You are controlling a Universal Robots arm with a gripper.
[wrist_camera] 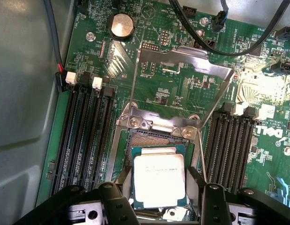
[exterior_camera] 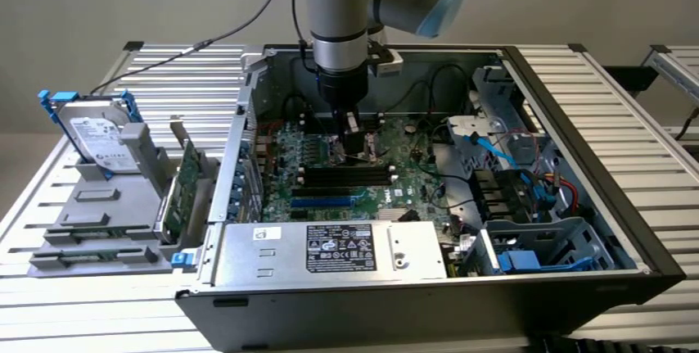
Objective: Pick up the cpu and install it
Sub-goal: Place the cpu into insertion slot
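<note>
The cpu [wrist_camera: 159,176], a small square chip with a silver-grey top on a green edge, sits between my gripper's two black fingers [wrist_camera: 120,199]. My gripper [wrist_camera: 160,190] is shut on its two opposite sides. The chip hangs just over the open socket [wrist_camera: 152,139], whose gold contact field shows past its far edge. The socket's metal load plate [wrist_camera: 182,70] is swung up and open. In the exterior view my gripper [exterior_camera: 352,144] reaches down into the open computer case [exterior_camera: 611,230], low over the green motherboard [exterior_camera: 327,165].
Black memory slots [wrist_camera: 84,136] flank the socket on both sides. Black cables [wrist_camera: 220,44] cross above the board, and a coin battery [wrist_camera: 121,26] lies beyond the plate. Outside the case, on the exterior view's left, stand a hard drive [exterior_camera: 98,136] in a blue bracket and a green card [exterior_camera: 186,181].
</note>
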